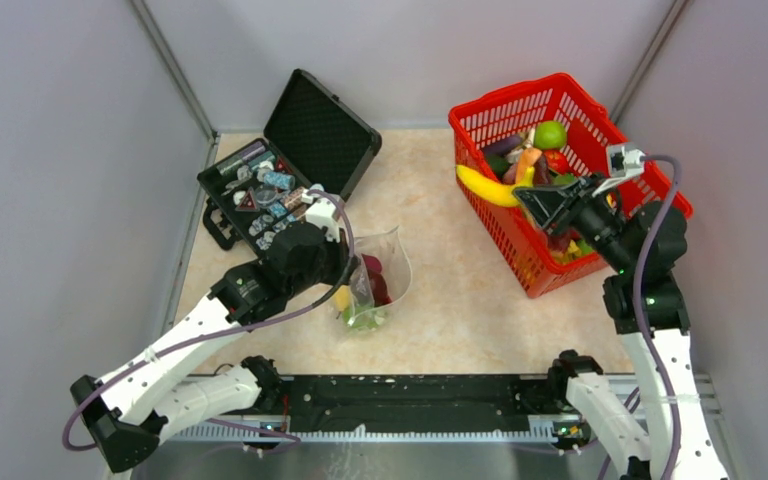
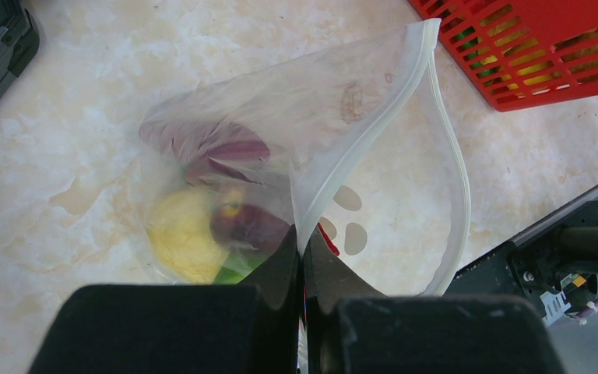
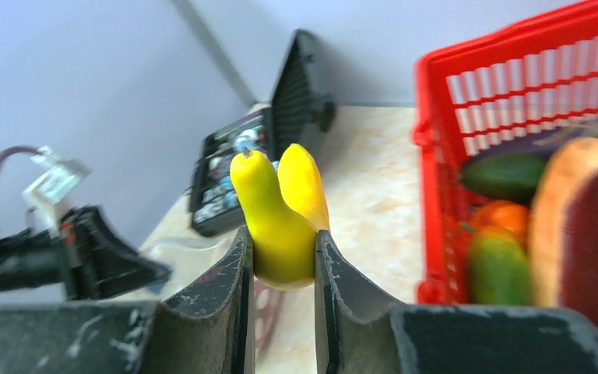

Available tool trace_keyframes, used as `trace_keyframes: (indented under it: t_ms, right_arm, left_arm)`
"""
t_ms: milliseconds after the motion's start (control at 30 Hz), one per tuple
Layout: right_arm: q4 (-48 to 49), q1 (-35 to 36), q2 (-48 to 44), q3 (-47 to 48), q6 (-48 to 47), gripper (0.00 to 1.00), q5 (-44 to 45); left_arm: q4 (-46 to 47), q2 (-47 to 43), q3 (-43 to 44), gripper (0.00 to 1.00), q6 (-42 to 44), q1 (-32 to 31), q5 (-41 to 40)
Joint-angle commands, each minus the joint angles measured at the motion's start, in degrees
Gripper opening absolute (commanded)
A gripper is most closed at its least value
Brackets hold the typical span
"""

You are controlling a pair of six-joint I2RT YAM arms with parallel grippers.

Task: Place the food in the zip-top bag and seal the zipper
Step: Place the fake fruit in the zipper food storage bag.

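The clear zip-top bag (image 1: 380, 272) lies mid-table with its mouth held open; it also shows in the left wrist view (image 2: 296, 132). Inside it are a yellow fruit (image 2: 177, 238), a dark red piece (image 2: 249, 224) and some green. My left gripper (image 2: 302, 243) is shut on the bag's whitish zipper strip (image 2: 366, 136), lifting one lip. My right gripper (image 3: 282, 261) is shut on a yellow toy banana, held over the red basket's left rim (image 1: 487, 186).
The red mesh basket (image 1: 650, 165) at the right holds several more toy fruits and vegetables. An open black case (image 1: 290, 160) with small metal parts stands at the back left. A black rail (image 1: 410, 400) runs along the near edge.
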Motion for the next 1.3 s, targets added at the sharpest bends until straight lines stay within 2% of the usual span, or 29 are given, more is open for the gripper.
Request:
trace_keyframes:
  t_ms: [0,67,167,367,667,833,1067,1133,1200,1267]
  right_arm:
    - [9.57,0.2,3.01,-0.49,6.27,0.0,-16.28]
    - [10.52,0.84,4.44,-0.59,7.35,0.0,-20.8]
    - [7.71,4.26,5.39,0.12,3.61,0.0,-21.25]
    - [-0.57,17.64,8.8,3.21,-5.28,0.0,-16.73]
    - [-3.69,26.47,13.0,3.63,-10.08,0.0,-9.96]
    - [-3.67,32.8,15.57,4.44,-12.61,0.0,-0.81]
    - [-3.86,46.04,20.28,5.99,-18.39,0.0,21.98]
    - [-4.17,49.11,22.8,6.82,-20.7,0.0,25.44]
    - [-1.51,51.36,24.34,6.08,-23.41,0.0,26.85]
    - [5.45,53.76,24.14,2.66,-26.56,0.0,29.46]
  left_arm:
    - [2.2,0.3,1.11,0.0,-0.38,0.06,0.03]
    - [2.25,0.38,1.15,0.0,-0.47,0.06,0.12]
    - [2.43,0.5,1.44,0.0,-0.39,0.04,0.09]
    - [2.65,1.53,2.19,0.0,-0.29,0.03,0.81]
    - [2.24,1.25,2.04,0.0,-0.71,0.04,0.58]
    - [2.66,1.8,2.44,0.0,-1.08,0.04,1.03]
    - [2.27,2.21,3.79,0.0,-0.74,-0.01,2.11]
    - [2.15,1.98,4.03,0.0,-0.8,-0.02,2.4]
    - [2.28,1.67,4.09,0.0,-0.98,-0.01,2.44]
    - [2.39,1.44,4.12,0.0,-1.12,0.04,2.44]
